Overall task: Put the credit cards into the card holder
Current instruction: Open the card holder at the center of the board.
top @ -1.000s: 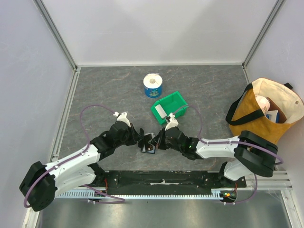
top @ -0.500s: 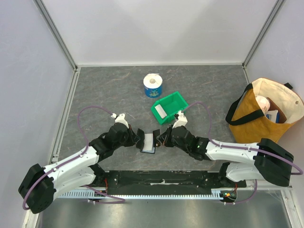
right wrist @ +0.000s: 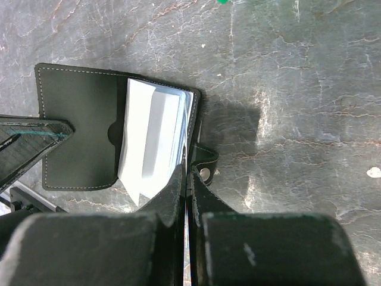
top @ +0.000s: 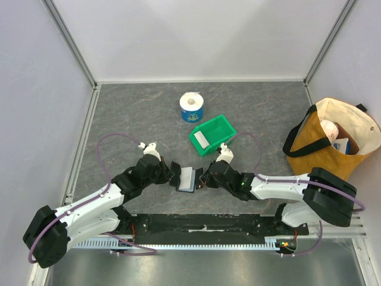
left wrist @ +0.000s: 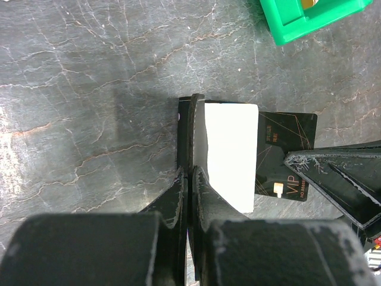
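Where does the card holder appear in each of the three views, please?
Top external: card holder just below centre.
Left wrist: card holder edge-on, at centre.
Right wrist: card holder open, in the left half.
Shared landmark: white card against it.

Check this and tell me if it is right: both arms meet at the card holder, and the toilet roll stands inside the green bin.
Not quite. The toilet roll stands on the table beyond the green bin, apart from it, not inside; the top external view shows it. The left arm and right arm do meet at the card holder.
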`<state>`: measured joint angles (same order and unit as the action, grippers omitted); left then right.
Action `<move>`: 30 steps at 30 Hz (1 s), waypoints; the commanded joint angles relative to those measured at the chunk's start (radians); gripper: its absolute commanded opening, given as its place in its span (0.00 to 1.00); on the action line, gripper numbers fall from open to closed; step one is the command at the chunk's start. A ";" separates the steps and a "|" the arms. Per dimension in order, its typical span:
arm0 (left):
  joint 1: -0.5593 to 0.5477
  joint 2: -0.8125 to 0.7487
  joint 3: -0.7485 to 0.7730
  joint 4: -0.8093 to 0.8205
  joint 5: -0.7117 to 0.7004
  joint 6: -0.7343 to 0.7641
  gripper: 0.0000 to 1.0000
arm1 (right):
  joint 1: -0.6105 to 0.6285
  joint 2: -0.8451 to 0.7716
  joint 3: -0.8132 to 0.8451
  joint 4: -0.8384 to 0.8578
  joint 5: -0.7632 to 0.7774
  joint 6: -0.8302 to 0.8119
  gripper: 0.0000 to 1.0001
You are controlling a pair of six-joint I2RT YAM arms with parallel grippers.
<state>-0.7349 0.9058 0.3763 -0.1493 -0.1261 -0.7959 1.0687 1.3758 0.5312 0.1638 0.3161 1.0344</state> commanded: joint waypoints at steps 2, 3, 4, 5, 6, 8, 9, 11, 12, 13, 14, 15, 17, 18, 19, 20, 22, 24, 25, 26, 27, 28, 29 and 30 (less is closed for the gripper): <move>0.005 -0.005 -0.010 -0.024 -0.040 -0.011 0.02 | -0.003 0.023 0.006 0.040 0.014 0.026 0.00; 0.003 -0.002 -0.008 -0.026 -0.038 -0.009 0.02 | -0.004 0.028 0.006 0.049 0.011 0.029 0.00; 0.005 -0.001 -0.008 -0.026 -0.038 -0.009 0.02 | -0.004 0.031 0.007 0.051 0.009 0.032 0.00; 0.005 -0.002 -0.008 -0.026 -0.038 -0.008 0.02 | -0.004 0.037 0.007 0.055 0.006 0.035 0.00; 0.005 -0.001 -0.008 -0.026 -0.038 -0.008 0.02 | -0.007 0.043 0.007 0.060 0.000 0.036 0.00; 0.005 -0.002 -0.008 -0.026 -0.038 -0.008 0.02 | -0.013 0.055 0.006 0.071 -0.011 0.041 0.00; 0.005 -0.004 -0.008 -0.026 -0.038 -0.008 0.02 | -0.018 0.061 0.007 0.071 -0.020 0.047 0.00; 0.005 -0.007 -0.007 -0.027 -0.038 -0.008 0.02 | -0.026 0.072 0.003 0.080 -0.031 0.053 0.00; 0.005 -0.008 -0.007 -0.027 -0.038 -0.008 0.02 | -0.030 0.075 -0.002 0.089 -0.041 0.059 0.00; 0.005 -0.010 -0.008 -0.029 -0.038 -0.008 0.02 | -0.036 0.080 -0.008 0.100 -0.046 0.065 0.00; 0.005 -0.010 -0.005 -0.030 -0.040 -0.006 0.02 | -0.042 0.086 -0.016 0.111 -0.055 0.072 0.00; 0.005 -0.010 -0.004 -0.032 -0.041 -0.005 0.02 | -0.047 0.086 -0.025 0.126 -0.063 0.079 0.00; 0.006 -0.008 -0.004 -0.036 -0.041 -0.005 0.02 | -0.056 0.094 -0.039 0.163 -0.086 0.088 0.00; 0.005 -0.007 -0.002 -0.036 -0.043 -0.005 0.02 | -0.058 0.098 -0.040 0.167 -0.092 0.093 0.00; 0.005 -0.007 -0.004 -0.036 -0.043 -0.005 0.02 | -0.058 0.101 -0.040 0.172 -0.097 0.095 0.00; 0.005 -0.005 -0.004 -0.038 -0.044 -0.006 0.02 | -0.058 0.106 -0.037 0.172 -0.097 0.096 0.00; 0.005 -0.004 -0.007 -0.042 -0.047 -0.008 0.02 | -0.058 0.120 -0.039 0.181 -0.104 0.098 0.00; 0.003 -0.004 -0.010 -0.044 -0.050 -0.009 0.02 | -0.058 0.129 -0.037 0.192 -0.112 0.101 0.00; 0.005 -0.001 -0.010 -0.044 -0.052 -0.009 0.02 | -0.058 0.134 -0.039 0.203 -0.118 0.101 0.00; 0.005 0.001 -0.013 -0.048 -0.055 -0.011 0.02 | -0.058 0.137 -0.037 0.210 -0.123 0.101 0.00; 0.005 0.002 -0.014 -0.050 -0.056 -0.011 0.02 | -0.058 0.138 -0.036 0.210 -0.126 0.099 0.00; 0.005 0.004 -0.017 -0.052 -0.058 -0.012 0.02 | -0.058 0.138 -0.033 0.213 -0.127 0.096 0.00; 0.003 0.007 -0.020 -0.053 -0.061 -0.014 0.02 | -0.058 0.138 -0.031 0.220 -0.133 0.092 0.00; 0.005 0.011 -0.023 -0.053 -0.063 -0.017 0.02 | -0.058 0.135 -0.030 0.230 -0.138 0.084 0.00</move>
<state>-0.7345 0.9051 0.3752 -0.1745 -0.1558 -0.7956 1.0092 1.4963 0.5034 0.3626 0.2115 1.1255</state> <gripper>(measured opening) 0.034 0.007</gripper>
